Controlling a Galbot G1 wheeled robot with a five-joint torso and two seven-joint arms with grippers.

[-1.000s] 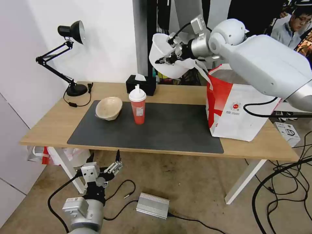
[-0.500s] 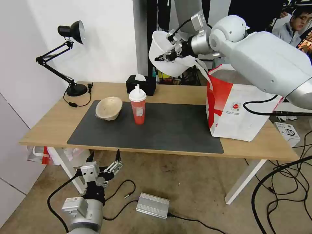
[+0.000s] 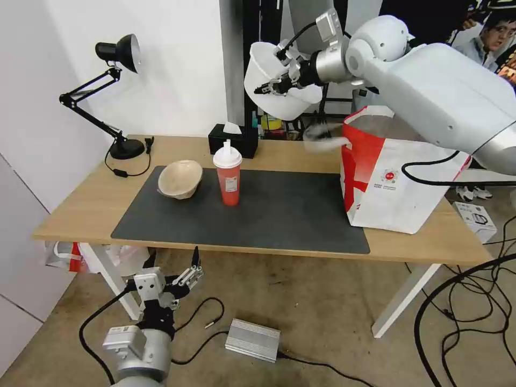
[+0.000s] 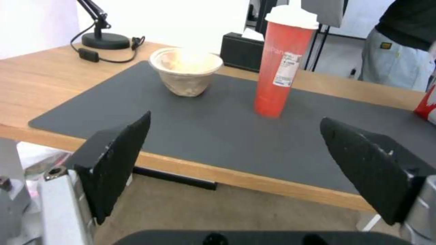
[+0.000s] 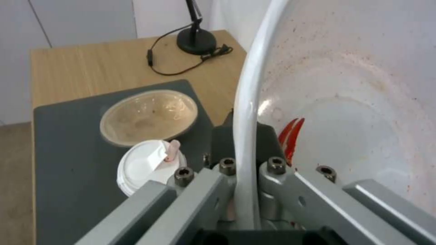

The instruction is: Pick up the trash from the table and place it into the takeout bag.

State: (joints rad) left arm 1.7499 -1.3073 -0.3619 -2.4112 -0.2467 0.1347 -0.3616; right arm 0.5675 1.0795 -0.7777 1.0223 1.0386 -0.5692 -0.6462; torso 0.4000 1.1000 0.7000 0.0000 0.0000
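My right gripper (image 3: 275,86) is shut on the rim of the wide white plastic bowl (image 3: 279,80), held tilted high above the table's back edge, left of the red-and-white takeout bag (image 3: 395,177). In the right wrist view the bowl (image 5: 354,102) shows red scraps inside and its rim pinched between the fingers. The red drink cup (image 3: 228,173) with white dome lid stands on the dark mat (image 3: 269,215), the beige paper bowl (image 3: 180,179) just left of it. My left gripper (image 3: 174,269) is open in front of the table's front edge, above table height, facing cup (image 4: 282,61) and paper bowl (image 4: 186,69).
A black tissue box (image 3: 234,140) sits at the table's back edge behind the cup. A black desk lamp (image 3: 115,97) stands at the back left corner. Cables and a silver box (image 3: 252,339) lie on the floor. A bag handle (image 3: 325,134) is blurred beside the bag.
My right gripper has lifted the white bowl a little higher and slightly left. The bag's white handle has dropped from beside the bowl and swings blurred. The left arm has stayed still.
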